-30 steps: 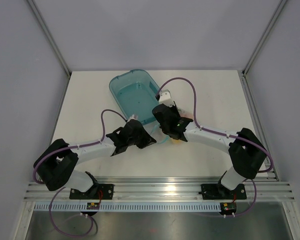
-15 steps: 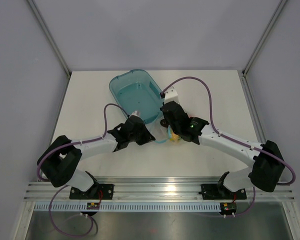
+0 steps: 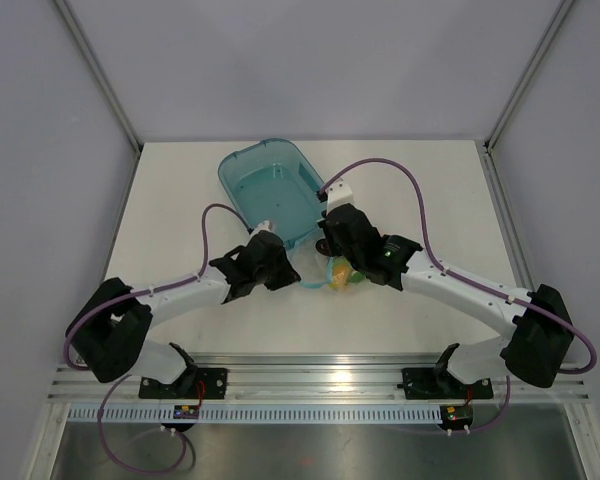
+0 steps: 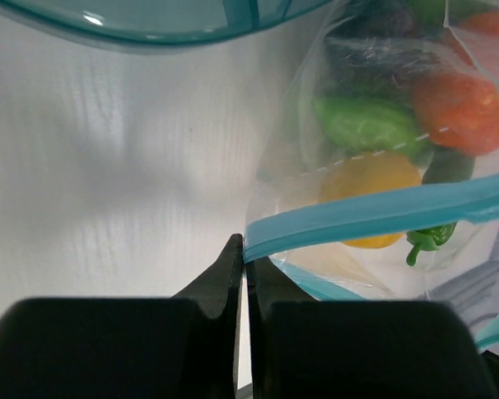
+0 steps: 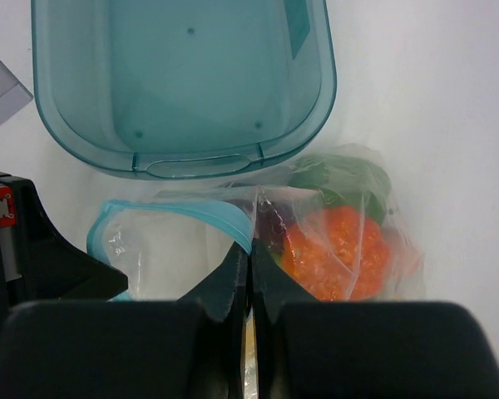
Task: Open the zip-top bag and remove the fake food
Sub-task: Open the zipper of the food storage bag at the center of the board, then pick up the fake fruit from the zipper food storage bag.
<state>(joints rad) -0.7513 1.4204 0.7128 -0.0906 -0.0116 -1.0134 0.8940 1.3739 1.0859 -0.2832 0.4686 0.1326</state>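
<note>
On the white tabletop (image 3: pixel 180 200), walled by pale grey panels (image 3: pixel 310 70), the zip-top bag (image 4: pixel 303 141) of fake food (image 5: pixel 337 249) lies between the pincers. The left pincer (image 4: pixel 243 249) and right pincer (image 5: pixel 249 252) each pinch its teal strip (image 4: pixel 374 208); a teal tub (image 5: pixel 183 83) sits just beyond them.

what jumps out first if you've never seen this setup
The left gripper and right gripper meet at mid-table, each pinched on the teal zip strip of the clear zip-top bag. Bright fake food shows through its plastic, orange and green. Just behind sits an empty translucent teal tub.
</note>
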